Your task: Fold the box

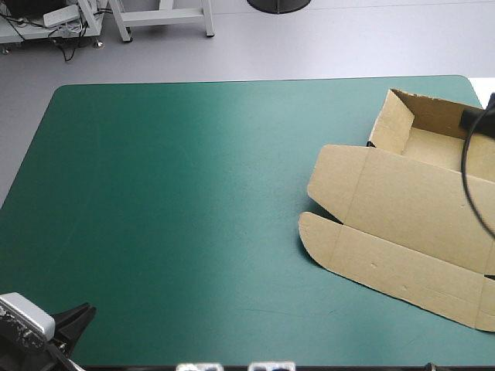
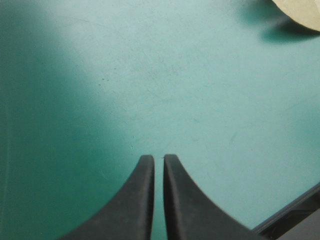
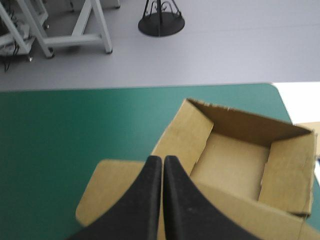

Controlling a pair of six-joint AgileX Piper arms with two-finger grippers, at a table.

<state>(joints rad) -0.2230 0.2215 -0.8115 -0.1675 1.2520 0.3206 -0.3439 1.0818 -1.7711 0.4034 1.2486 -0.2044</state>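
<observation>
The brown box lies at the table's right side as an open tray with its lid flat toward the front. The tray's walls stand raised at the far right. A rounded lid flap points left. My left gripper sits at the front left corner, far from the box, shut and holding nothing. In the left wrist view the left gripper hangs over bare cover, with a rounded box flap far ahead. My right gripper is shut over the lid, and the tray lies just ahead.
The teal-green cover stretches from the box to the table's left edge. The table's front edge runs close beside the left gripper. The box's right part reaches the table's right edge.
</observation>
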